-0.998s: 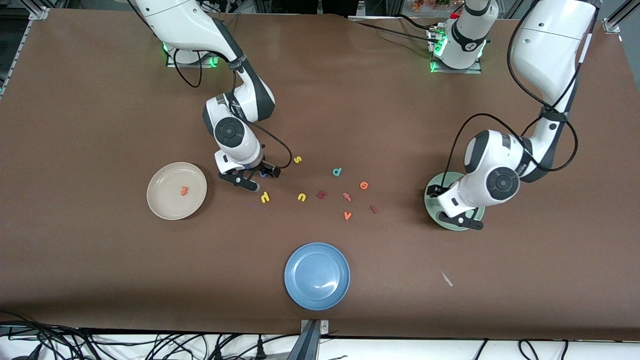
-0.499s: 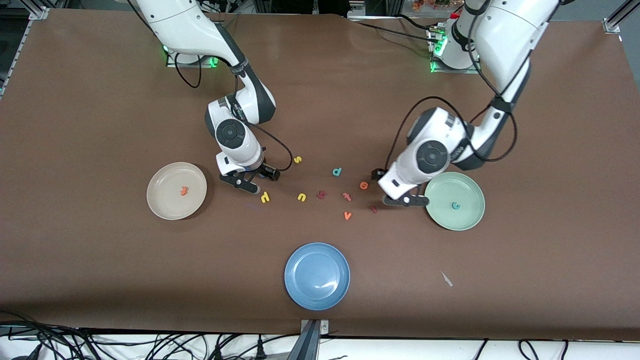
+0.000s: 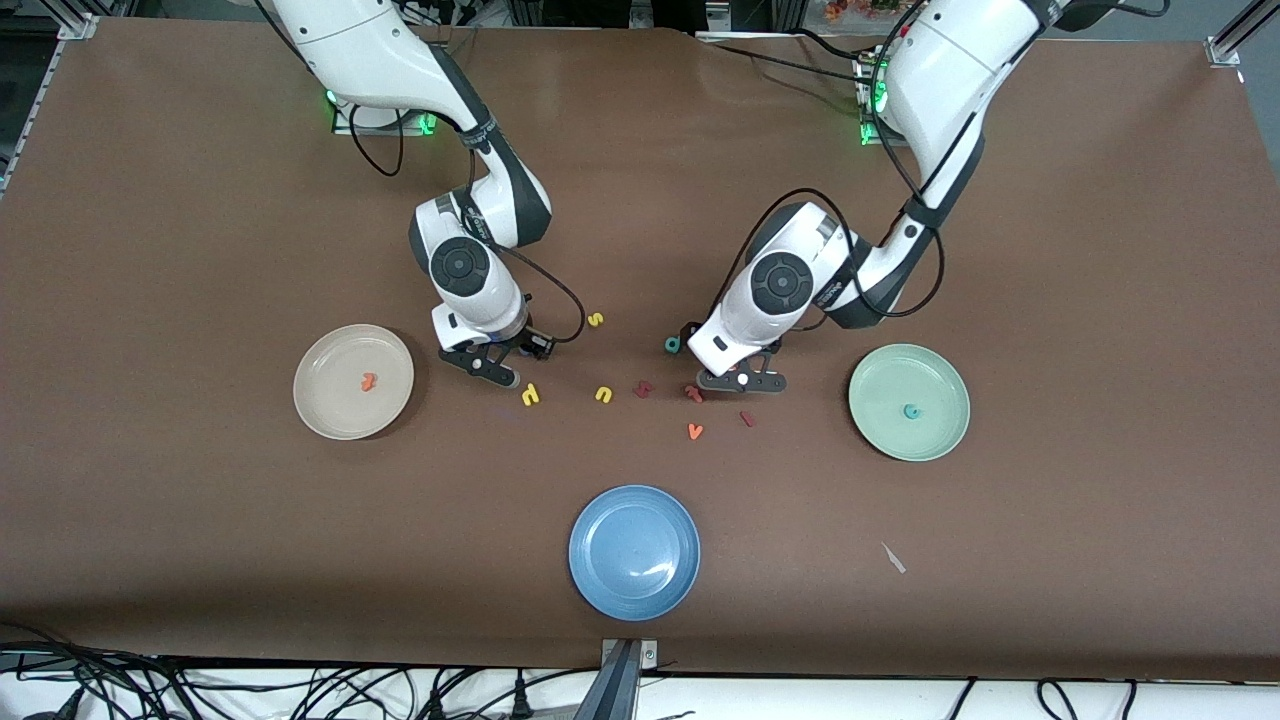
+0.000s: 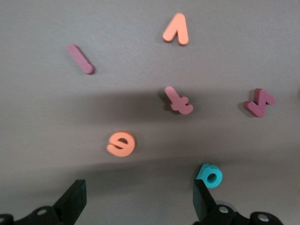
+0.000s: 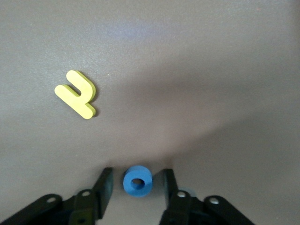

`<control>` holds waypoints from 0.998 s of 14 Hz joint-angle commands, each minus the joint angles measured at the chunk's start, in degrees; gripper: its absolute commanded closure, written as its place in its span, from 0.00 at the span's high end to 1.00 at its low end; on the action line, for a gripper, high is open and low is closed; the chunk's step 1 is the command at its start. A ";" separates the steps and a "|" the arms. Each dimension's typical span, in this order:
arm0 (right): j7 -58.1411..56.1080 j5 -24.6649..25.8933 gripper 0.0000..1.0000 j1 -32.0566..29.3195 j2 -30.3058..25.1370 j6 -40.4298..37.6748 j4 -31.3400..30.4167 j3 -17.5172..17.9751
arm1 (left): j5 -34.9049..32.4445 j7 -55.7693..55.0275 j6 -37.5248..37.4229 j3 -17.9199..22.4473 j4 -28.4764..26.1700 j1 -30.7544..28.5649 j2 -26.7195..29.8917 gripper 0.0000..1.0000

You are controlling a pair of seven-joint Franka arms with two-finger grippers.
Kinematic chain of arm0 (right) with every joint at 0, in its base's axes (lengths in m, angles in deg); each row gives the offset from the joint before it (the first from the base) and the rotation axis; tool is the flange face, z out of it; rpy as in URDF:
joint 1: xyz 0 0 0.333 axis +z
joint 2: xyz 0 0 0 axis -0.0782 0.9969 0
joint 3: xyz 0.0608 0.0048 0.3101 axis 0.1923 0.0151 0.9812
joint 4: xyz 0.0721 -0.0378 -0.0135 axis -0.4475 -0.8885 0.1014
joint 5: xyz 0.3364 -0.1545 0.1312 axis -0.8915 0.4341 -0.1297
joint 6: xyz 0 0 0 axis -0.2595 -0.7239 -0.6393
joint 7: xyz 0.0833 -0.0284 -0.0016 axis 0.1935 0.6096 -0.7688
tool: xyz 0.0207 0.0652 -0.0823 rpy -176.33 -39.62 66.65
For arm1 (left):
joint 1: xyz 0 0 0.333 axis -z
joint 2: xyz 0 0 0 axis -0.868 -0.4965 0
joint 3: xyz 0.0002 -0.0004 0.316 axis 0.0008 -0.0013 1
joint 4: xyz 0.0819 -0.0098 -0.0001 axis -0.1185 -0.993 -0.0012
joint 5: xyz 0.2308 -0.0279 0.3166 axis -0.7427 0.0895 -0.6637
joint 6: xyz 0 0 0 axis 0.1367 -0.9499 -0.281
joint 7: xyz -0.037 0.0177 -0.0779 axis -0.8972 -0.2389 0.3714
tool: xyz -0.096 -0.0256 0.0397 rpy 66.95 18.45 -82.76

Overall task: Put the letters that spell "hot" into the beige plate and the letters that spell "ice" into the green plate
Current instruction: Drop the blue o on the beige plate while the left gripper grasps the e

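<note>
The blue "o" (image 5: 137,182) lies on the table between the fingers of my right gripper (image 5: 137,176), which is open, with a thin gap on each side. The yellow "h" (image 5: 76,94) lies close by (image 3: 530,395). An orange "t" (image 3: 369,381) is in the beige plate (image 3: 330,405). A teal "c" (image 3: 911,411) is in the green plate (image 3: 935,380). My left gripper (image 4: 139,204) hangs open over the loose letters (image 3: 740,380). The orange "e" (image 4: 121,143) lies just ahead of its fingers. The dark red "i" (image 4: 80,59) lies nearer the front camera (image 3: 747,419).
Other letters lie between the two grippers: a teal "d" (image 4: 209,176), a redder "t" (image 4: 178,101), an orange "v" (image 4: 176,34), a dark red letter (image 4: 259,102), a yellow "u" (image 3: 603,394) and a yellow "s" (image 3: 595,319). A blue plate (image 3: 634,551) sits nearest the front camera.
My left arm swung from over the green plate to over the loose letters, leaving the "c" in the plate. My right gripper's jaws narrowed around the "o".
</note>
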 commanded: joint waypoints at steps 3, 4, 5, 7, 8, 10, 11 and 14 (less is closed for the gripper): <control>0.43 -1.49 0.38 0.46 0.14 0.61 -0.34 -0.15 | -1.81 0.81 0.13 0.89 1.79 1.46 -1.47 0.64; 0.43 -1.49 0.36 0.46 0.14 0.70 -0.34 -0.15 | -5.39 0.81 0.13 0.90 1.79 1.38 -1.47 0.63; 0.43 -1.49 0.34 0.46 0.14 0.70 -0.34 -0.15 | -8.91 0.90 0.13 0.98 1.87 1.12 -1.47 0.63; 0.43 -1.49 0.31 0.46 0.14 0.70 -0.34 -0.15 | -11.66 0.99 0.22 0.98 1.96 0.95 -2.43 0.63; 0.52 -1.49 0.30 0.46 0.14 0.62 -0.34 -0.15 | -11.84 1.07 0.22 0.98 1.96 1.21 -2.79 0.63; 0.52 -1.49 0.28 0.46 0.14 0.70 -0.34 -0.15 | -13.42 1.07 0.22 0.98 1.96 0.86 -3.05 0.63; 0.61 -2.10 0.26 0.46 0.14 0.62 -0.17 -0.15 | -13.95 1.07 0.22 0.98 1.96 0.94 -3.14 0.58; 0.79 -5.71 0.25 0.46 0.05 0.53 0.53 -0.15 | -13.78 1.07 0.66 0.98 2.05 0.68 -3.84 0.45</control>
